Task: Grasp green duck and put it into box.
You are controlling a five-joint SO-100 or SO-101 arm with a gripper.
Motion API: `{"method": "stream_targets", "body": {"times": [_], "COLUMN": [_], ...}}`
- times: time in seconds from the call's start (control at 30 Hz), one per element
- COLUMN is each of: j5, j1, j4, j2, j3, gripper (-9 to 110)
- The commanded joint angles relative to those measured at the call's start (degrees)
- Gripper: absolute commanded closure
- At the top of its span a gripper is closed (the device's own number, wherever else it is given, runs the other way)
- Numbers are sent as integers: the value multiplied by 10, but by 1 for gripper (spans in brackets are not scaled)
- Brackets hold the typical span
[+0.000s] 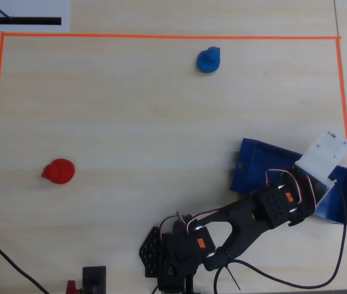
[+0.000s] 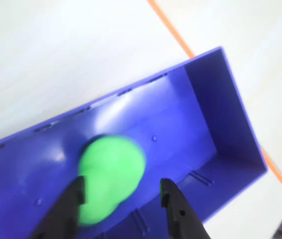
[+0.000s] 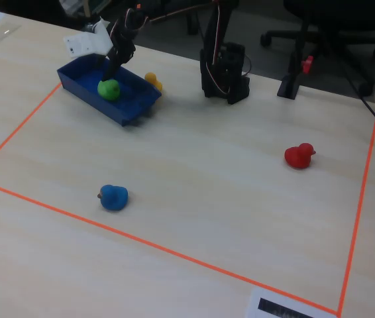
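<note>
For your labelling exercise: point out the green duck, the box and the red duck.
green duck [image 3: 108,89], fixed view, its rounded body.
box [image 3: 134,107], fixed view, its near long wall.
red duck [image 3: 298,156], fixed view, its body.

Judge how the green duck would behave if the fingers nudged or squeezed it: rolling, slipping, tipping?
The green duck looks rounded, so a nudge would probably roll or rock it. Its smooth-looking surface might slip between the black fingers. Lying inside the blue box, it should be stopped by the walls.
</note>
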Motion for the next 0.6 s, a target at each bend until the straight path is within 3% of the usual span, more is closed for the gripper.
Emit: {"method": "stream_targets", "body": {"times": [0.0,0.33,0.43,0.57], "j5": [-2,41,93,125], "j1": [8,-52,-126,-246], "j4": [-21,7,92,224], "j2": [4,62,91,143], "j3": [-2,-25,-76,-113], "gripper": [76,91,101,101]}}
